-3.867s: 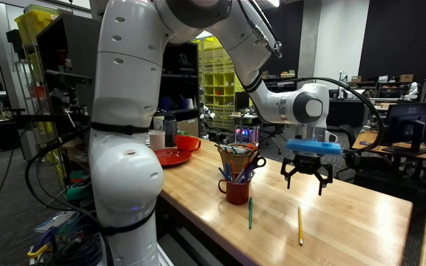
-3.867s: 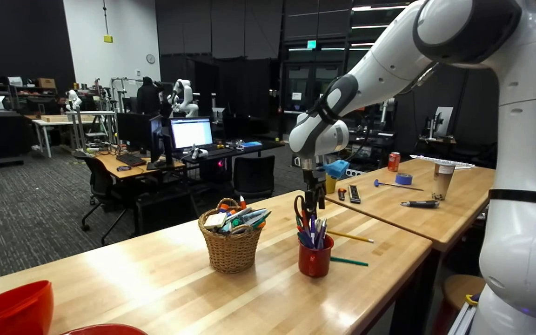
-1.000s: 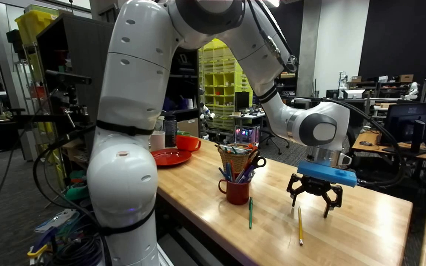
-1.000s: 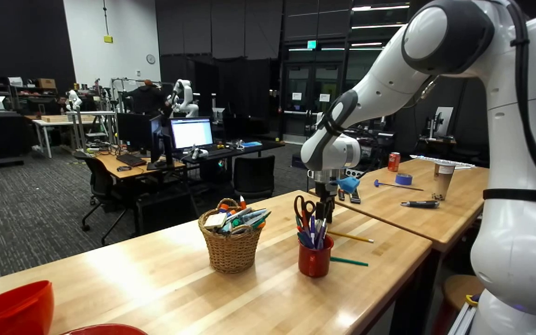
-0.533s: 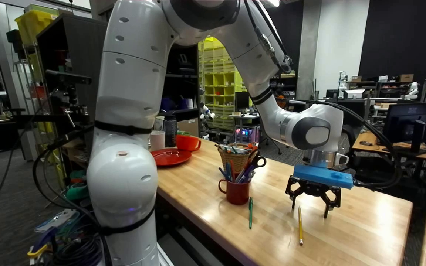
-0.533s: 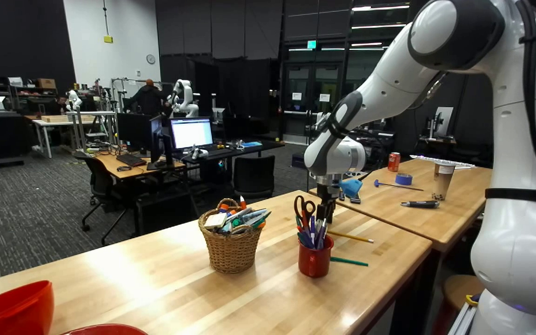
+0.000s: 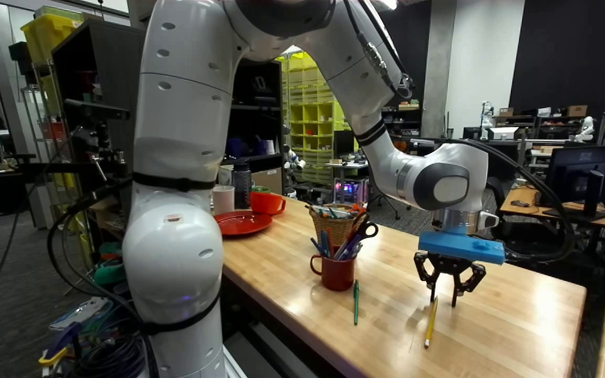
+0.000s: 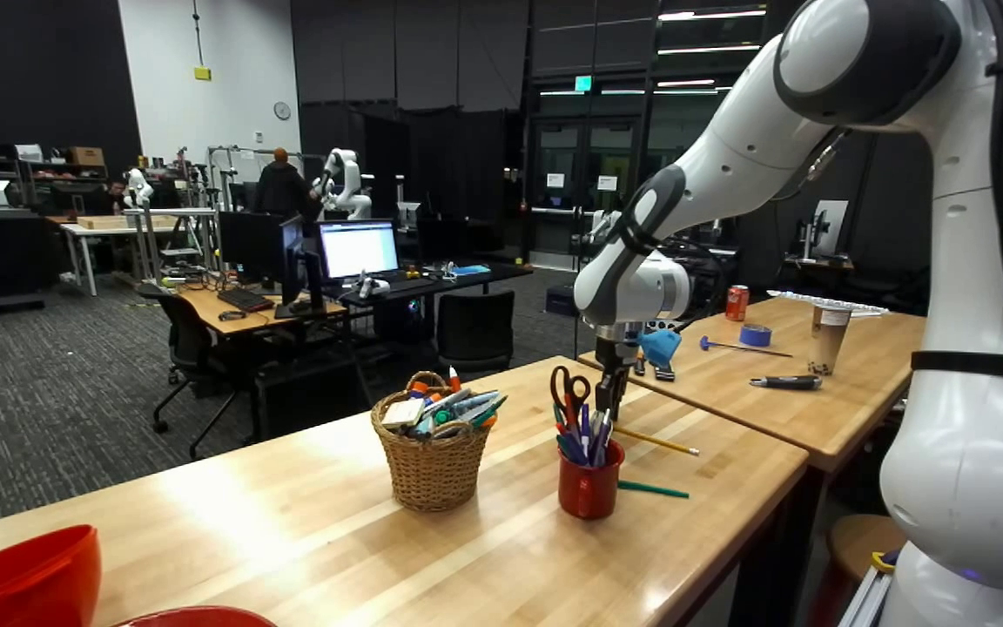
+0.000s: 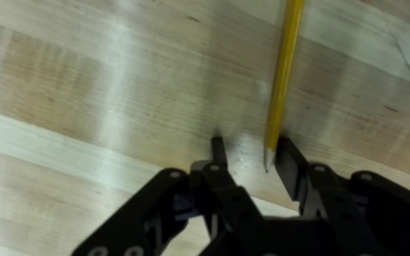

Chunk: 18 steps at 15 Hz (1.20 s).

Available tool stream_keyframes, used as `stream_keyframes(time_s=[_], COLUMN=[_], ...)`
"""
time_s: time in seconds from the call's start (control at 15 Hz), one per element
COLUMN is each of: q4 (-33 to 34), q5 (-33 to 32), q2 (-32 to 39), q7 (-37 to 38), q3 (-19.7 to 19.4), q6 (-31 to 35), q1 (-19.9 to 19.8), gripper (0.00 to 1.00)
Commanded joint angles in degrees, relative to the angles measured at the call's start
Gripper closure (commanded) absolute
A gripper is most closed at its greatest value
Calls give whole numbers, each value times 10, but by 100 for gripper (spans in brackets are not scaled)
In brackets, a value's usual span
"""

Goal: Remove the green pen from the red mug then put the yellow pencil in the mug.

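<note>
The yellow pencil [image 7: 430, 324] lies on the table. In the wrist view its sharpened tip is between the fingers of my gripper [image 9: 250, 141], right against the right-hand finger [image 9: 290, 167], with a gap to the left-hand one. My gripper [image 7: 443, 302] points down, fingertips close to the tabletop, jaws part-way apart. The green pen [image 7: 356, 303] rests on the wood beside the red mug [image 7: 337, 274], outside it. That mug [image 8: 589, 489] stands upright, packed with pens and black-handled scissors. It hides one end of the green pen [image 8: 656, 490] in an exterior view.
Close behind the mug is a wicker basket [image 8: 436, 470] full of markers. A red plate [image 7: 242, 223] and a red-orange bowl [image 7: 266, 202] sit nearer the arm's base. An adjoining table [image 8: 710, 396] bears a cup [image 8: 829, 340], blue tape [image 8: 755, 335] and a can [image 8: 737, 303].
My gripper has come down to the table over these seconds. In the last half second its fingers have drawn closer together, and the pencil's tip end has swung sideways.
</note>
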Motion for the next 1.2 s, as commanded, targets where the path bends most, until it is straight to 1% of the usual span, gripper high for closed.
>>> stream_keyframes(time_s=[0.0,0.07,0.13,0.47,0.73,1.13], q4=[-23,-24,-25,-26,-28,-19], q5=[1,0,-2,-27,-53,-75], q2=[-7,-8,-9,-33,-71,-134], q7=[-6,-4,-2,25,46,53], q3=[5,5,6,-1,-2,-2], q6=[13,13,14,-8,-45,-136], q1=[1,2,2,8,12,25], gripper=[90,97,100,98,98,98])
